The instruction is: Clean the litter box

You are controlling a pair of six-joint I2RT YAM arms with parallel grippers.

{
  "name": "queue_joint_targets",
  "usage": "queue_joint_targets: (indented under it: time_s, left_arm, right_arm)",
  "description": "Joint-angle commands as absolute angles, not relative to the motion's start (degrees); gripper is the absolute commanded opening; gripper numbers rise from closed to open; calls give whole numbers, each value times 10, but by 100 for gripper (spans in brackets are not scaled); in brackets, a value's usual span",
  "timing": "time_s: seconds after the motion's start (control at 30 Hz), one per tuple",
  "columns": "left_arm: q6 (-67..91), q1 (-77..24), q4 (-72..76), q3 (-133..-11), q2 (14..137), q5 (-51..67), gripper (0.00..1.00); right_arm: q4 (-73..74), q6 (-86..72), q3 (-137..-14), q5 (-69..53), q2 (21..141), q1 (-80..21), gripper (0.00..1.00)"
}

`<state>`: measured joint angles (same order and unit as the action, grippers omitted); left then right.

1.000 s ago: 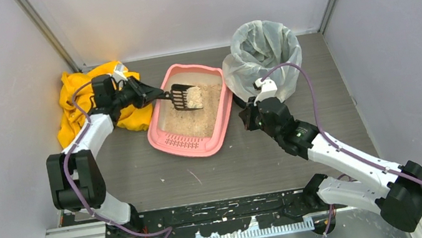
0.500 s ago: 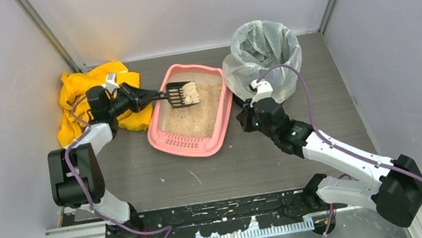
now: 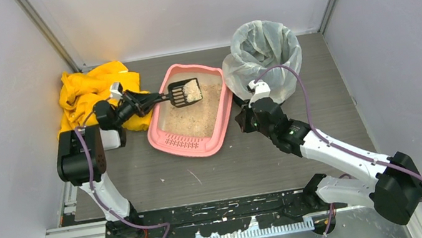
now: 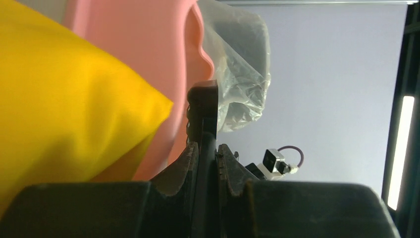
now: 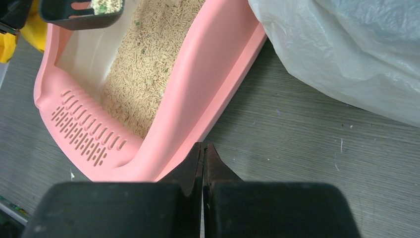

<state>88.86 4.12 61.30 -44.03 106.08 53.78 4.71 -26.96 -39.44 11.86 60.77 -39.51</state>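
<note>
Drawn back, left end effector (image 3: 152,98) grips the loaded scoop (image 3: 184,92); keep it level toward the bin (image 3: 237,67). Right end effector (image 5: 203,151) clenched, empty.

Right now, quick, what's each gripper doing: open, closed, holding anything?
Left gripper: closed on the handle of the scoop.
Right gripper: closed, holding nothing.

My arms (image 3: 339,151) are smooth white shells joined by chunky black housings, and a purple cable (image 3: 279,66) loops loosely along each one back from the hand. My right gripper (image 5: 203,148) is a blocky matte black body whose two fingers (image 5: 190,168) taper to thin tips, with a white connector block (image 3: 259,89) just behind it. On my left gripper (image 4: 208,148) the black fingers carry fine ridges along their inner edges.
</note>
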Motion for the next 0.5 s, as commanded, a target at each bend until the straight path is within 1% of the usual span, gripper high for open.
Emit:
queue_joint_targets:
  time_s: [0.0,0.1,0.23,0.33,0.47]
  left_arm:
    - [940,43,744,-440,1045,561,0]
    - [936,37,745,-434,1033,550,0]
    - [869,-18,646,-436,1007,516,0]
    - [839,6,602,-425,990,525,0]
    - [849,39,621,-406,985,543,0]
  right_arm:
    - [20,-272,-415,119,603,-392,1]
    - [22,-272,-413,119,603,-393,1]
    - [13,-271,-415,113,617,-392,1]
    - [15,-275,-419,105,618,-392,1]
    - [19,-268,-414,114,611,-392,1]
